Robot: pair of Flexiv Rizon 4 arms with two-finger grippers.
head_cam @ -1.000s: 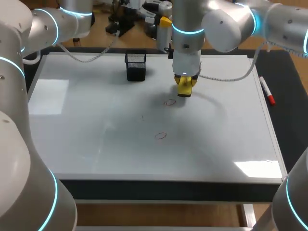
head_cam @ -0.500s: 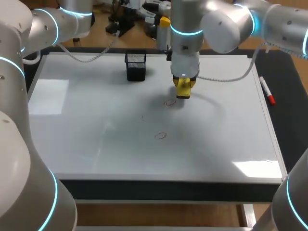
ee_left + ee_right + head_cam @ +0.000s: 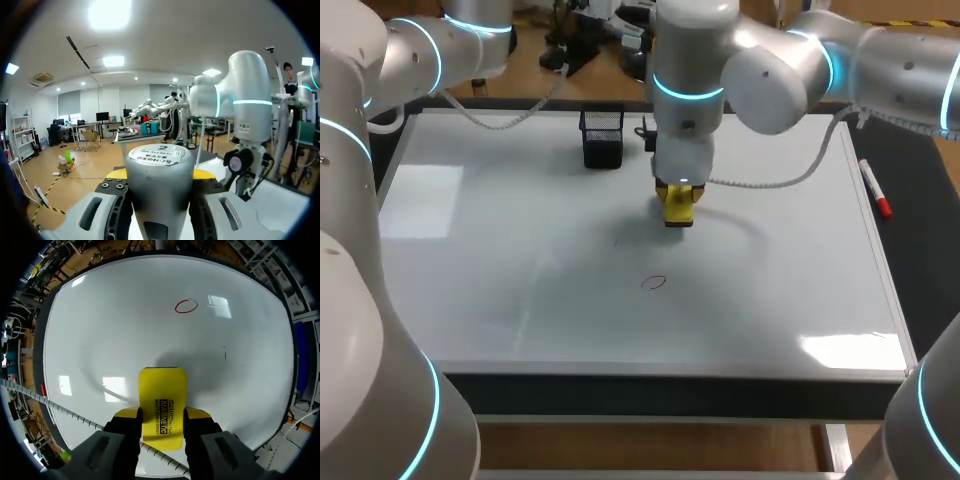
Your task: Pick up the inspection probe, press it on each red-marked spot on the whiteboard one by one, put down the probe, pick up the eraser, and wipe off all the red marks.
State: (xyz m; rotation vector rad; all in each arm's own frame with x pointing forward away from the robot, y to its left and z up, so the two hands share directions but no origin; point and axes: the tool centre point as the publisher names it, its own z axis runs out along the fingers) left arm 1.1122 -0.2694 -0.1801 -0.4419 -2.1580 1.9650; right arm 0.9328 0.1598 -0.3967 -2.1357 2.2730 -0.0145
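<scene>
On the near half of the whiteboard (image 3: 500, 300) a single red circle (image 3: 654, 282) is drawn, a little toward me from the middle. Just beyond it is a small dark tick (image 3: 616, 241). Farther on, the right gripper (image 3: 678, 207) points straight down, clamped on the yellow eraser (image 3: 678, 212), one finger on each long side. The eraser sits low over the board's centre, though I cannot tell whether it touches the surface. From the right wrist, the eraser (image 3: 162, 390) juts out past the fingers and the red circle (image 3: 186, 306) lies well ahead of it. A red marker (image 3: 875, 188) lies beside the board's right rim. At the far edge stands a black mesh holder (image 3: 603, 137). Off the far left corner, the left gripper (image 3: 159, 173) grips the grey cylindrical inspection probe (image 3: 159, 192), held high above the table.
</scene>
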